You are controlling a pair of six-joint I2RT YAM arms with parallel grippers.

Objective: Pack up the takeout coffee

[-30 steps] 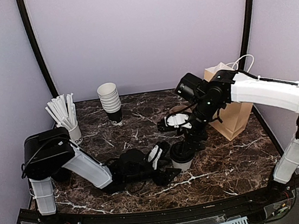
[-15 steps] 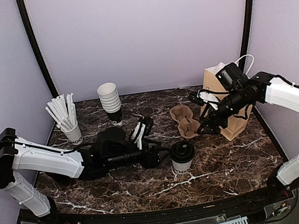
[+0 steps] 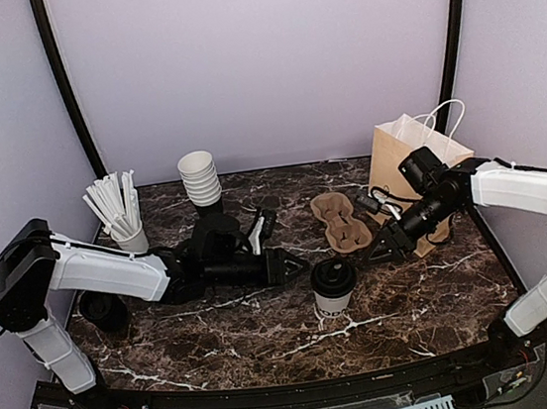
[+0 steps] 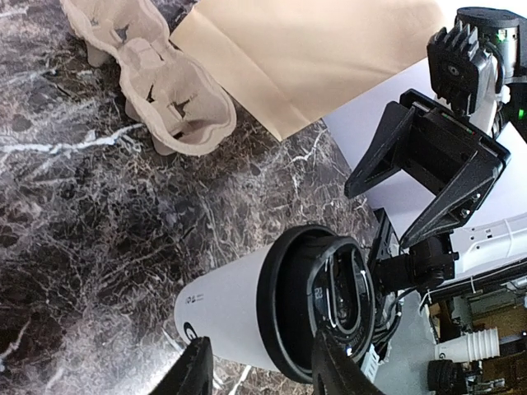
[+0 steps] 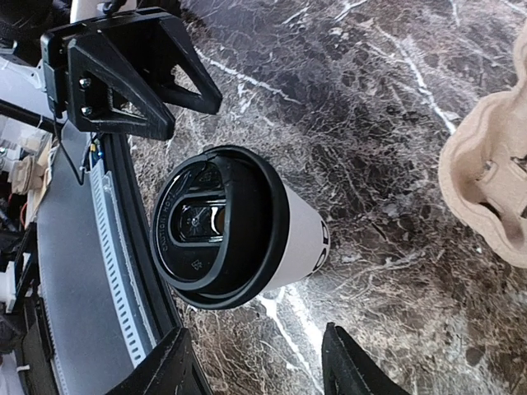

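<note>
My left gripper (image 3: 283, 265) and right gripper (image 3: 366, 257) flank the coffee cup (image 3: 333, 285); cup carrier (image 3: 341, 221) behind, open tabletop (image 3: 270, 337) in front.

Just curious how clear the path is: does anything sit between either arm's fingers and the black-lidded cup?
Nothing visible does. Only bare marble table lies between the lidded cup and the left fingers on one side, the right fingers on the other. The cardboard carrier sits farther back, off both lines.
</note>
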